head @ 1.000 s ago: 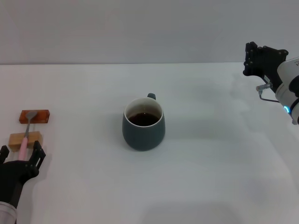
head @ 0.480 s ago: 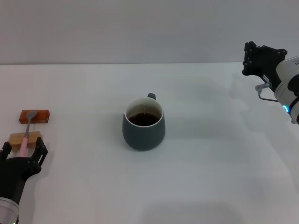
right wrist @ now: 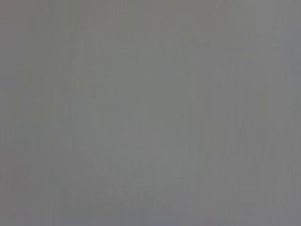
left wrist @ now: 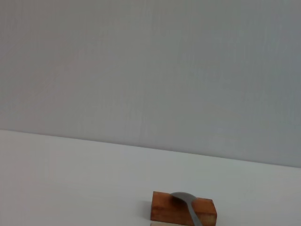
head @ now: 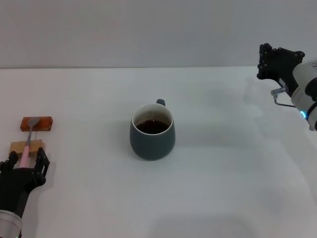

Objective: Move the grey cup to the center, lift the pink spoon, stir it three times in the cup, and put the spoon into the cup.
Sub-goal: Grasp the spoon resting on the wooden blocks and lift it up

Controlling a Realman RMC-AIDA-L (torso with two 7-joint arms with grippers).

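Observation:
The grey cup (head: pixel 152 140) stands in the middle of the white table, handle pointing away from me, dark liquid inside. At the far left lies the pink spoon (head: pixel 27 143), its metal bowl on an orange-brown block (head: pixel 44 123) and its pink handle across a tan wooden block (head: pixel 35 147). My left gripper (head: pixel 25 161) is open at table level, one finger on each side of the handle's near end. In the left wrist view the spoon's bowl (left wrist: pixel 184 197) rests on the orange-brown block (left wrist: pixel 162 208). My right gripper (head: pixel 275 61) hangs nearly closed, raised at the far right, far from the cup.
The white table (head: pixel 233 163) stretches wide around the cup, and a plain grey wall rises behind its far edge. The right wrist view shows only flat grey.
The left gripper's fingers have drawn in slightly around the spoon handle's end. The cup, spoon and right arm have stayed where they were.

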